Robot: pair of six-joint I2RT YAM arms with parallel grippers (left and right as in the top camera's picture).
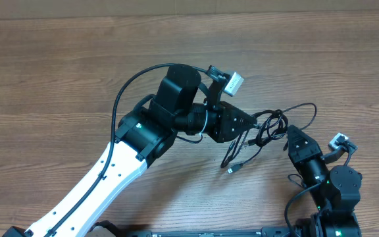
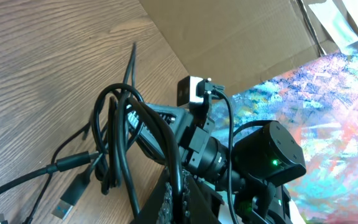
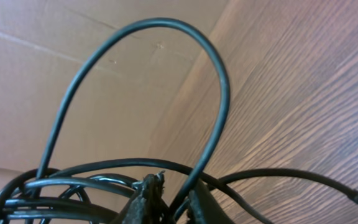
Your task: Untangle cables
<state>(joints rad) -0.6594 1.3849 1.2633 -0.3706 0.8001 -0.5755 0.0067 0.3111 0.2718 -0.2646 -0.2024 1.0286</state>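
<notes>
Knot of thin black cables (image 1: 269,129) held above brown wooden table (image 1: 45,79), left gripper (image 1: 256,125) clamped on knot's left side, right gripper (image 1: 288,135) pinched on its right, tan cardboard wall (image 2: 241,37) beyond.

So the left arm (image 1: 110,164) stretches from lower left to mid-frame, left end effector (image 1: 254,125) clamped shut. The right arm (image 1: 337,184) hunches lower right, right end effector (image 1: 292,133) aimed up-left, fingers (image 3: 146,198) pinched nearly together.
</notes>
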